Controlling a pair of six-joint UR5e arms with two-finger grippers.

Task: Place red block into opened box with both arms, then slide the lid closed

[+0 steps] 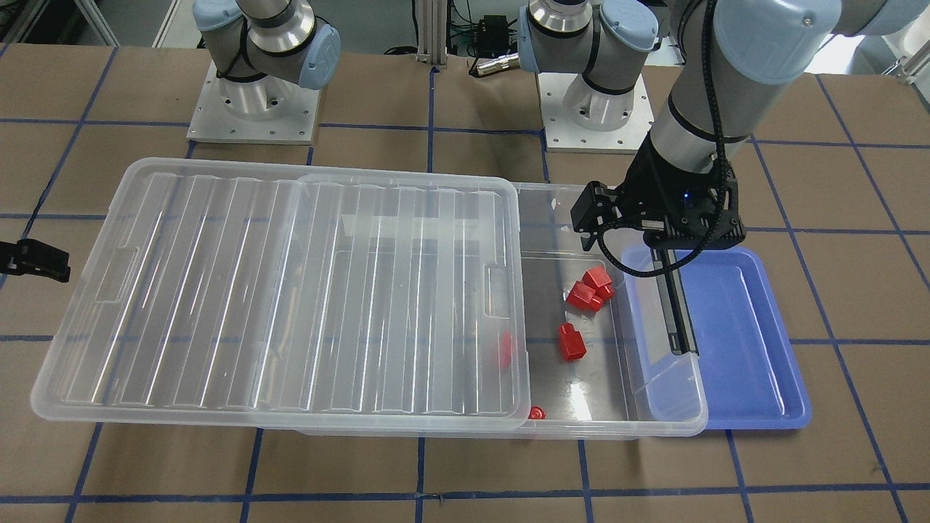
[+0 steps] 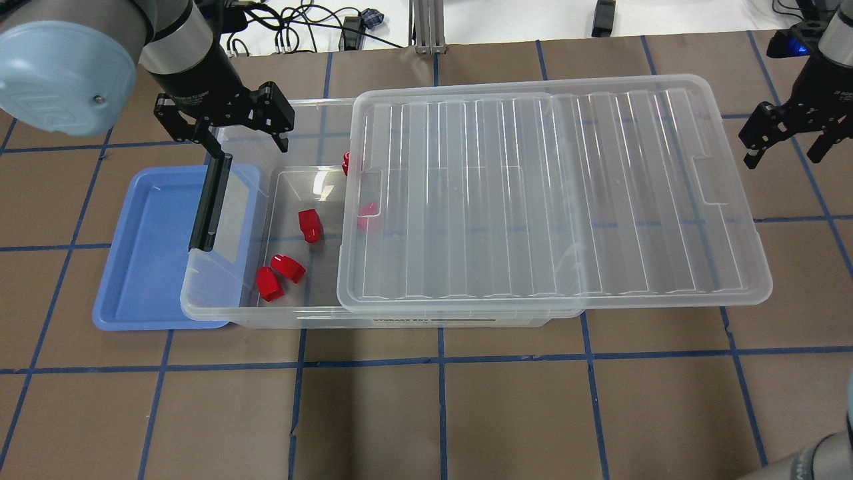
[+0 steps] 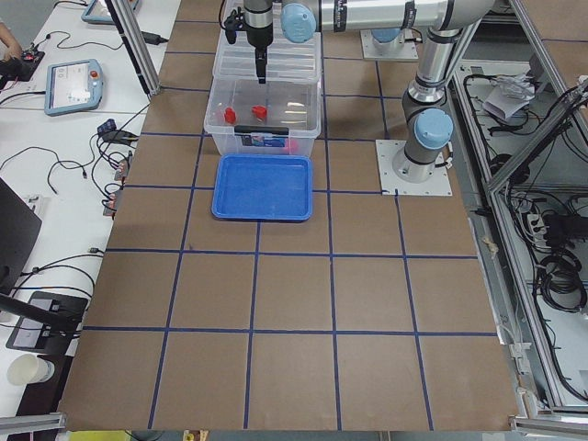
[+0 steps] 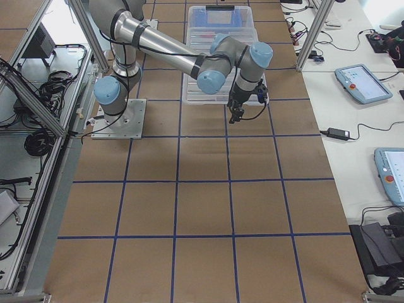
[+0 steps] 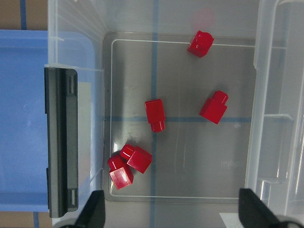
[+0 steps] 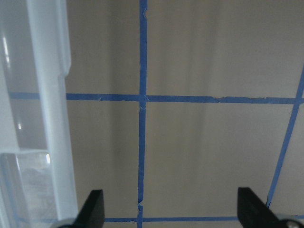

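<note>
Several red blocks lie on the floor of the clear box, in its uncovered left end; two touch each other near the front wall. The ribbed clear lid covers the rest of the box and overhangs its right end. One red block shows through the lid's edge. My left gripper hangs open and empty above the box's open end, near the far wall and the black clip bar. My right gripper is open and empty over bare table just past the lid's right edge.
A blue tray lies at the box's left end, partly under the clip-bar flap. Both arm bases stand in front of the box. Brown table with blue tape lines stretches in front of the box.
</note>
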